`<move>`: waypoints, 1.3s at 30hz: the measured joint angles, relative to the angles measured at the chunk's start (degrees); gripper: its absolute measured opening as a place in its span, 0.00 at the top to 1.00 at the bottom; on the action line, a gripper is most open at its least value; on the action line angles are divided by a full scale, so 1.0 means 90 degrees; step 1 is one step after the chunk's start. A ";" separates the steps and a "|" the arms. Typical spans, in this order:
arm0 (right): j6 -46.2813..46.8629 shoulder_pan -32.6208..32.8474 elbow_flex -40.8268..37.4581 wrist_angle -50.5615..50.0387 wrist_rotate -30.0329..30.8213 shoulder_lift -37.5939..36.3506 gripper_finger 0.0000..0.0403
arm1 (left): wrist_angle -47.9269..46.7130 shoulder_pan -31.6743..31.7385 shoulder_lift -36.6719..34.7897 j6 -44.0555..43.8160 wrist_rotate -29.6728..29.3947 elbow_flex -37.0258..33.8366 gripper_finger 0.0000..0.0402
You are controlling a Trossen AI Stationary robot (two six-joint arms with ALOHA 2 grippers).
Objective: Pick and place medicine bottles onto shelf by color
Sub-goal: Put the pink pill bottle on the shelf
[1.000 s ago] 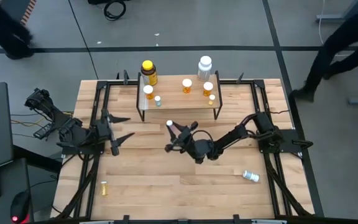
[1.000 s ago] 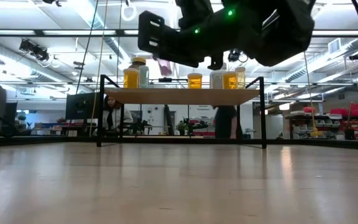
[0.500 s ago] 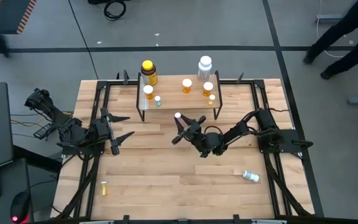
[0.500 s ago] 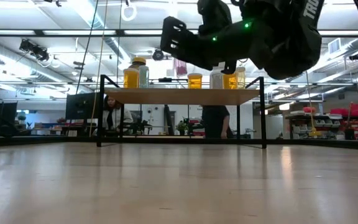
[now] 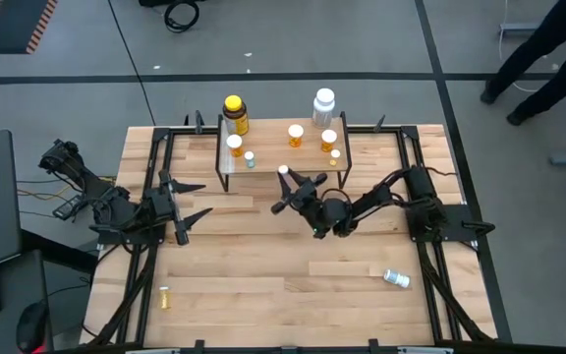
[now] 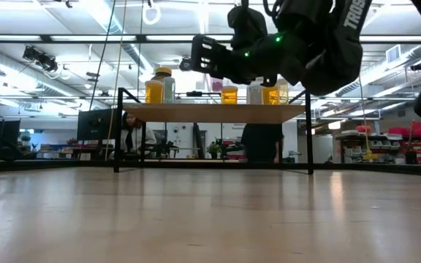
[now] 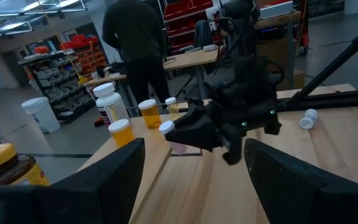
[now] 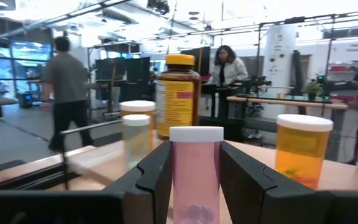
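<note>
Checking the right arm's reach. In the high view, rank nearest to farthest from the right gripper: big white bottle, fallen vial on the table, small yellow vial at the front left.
From the right gripper, shut on the pink vial:
1. Big white bottle, shelf's back right.
2. Fallen vial, right front.
3. Small yellow vial, left front corner.

Workshop: parts shelving [image 7: 67, 78], workbenches [image 7: 185, 59]

Pink white-capped vial [image 8: 196, 177] is held upright in the right gripper at the front edge of the shelf [image 5: 273, 169] (light plank top), where the yellow bottle [image 5: 234, 113], white bottle [image 5: 323, 103] and orange vials [image 5: 296, 135] already stand.
</note>
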 joint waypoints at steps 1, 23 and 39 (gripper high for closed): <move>-0.0006 -0.0062 0.0000 -0.0006 -0.0004 0.0000 0.68 | -0.0001 0.0000 0.0000 0.0001 0.0000 0.0000 0.29; -0.0019 -0.0709 0.0002 -0.0201 -0.0097 0.0000 0.68 | 0.0000 0.0000 0.0000 0.0007 0.0000 0.0000 0.29; 0.0056 -0.0882 0.0002 -0.0668 -0.0104 0.0002 0.68 | -0.0001 0.0000 0.0000 0.0007 0.0000 0.0000 0.29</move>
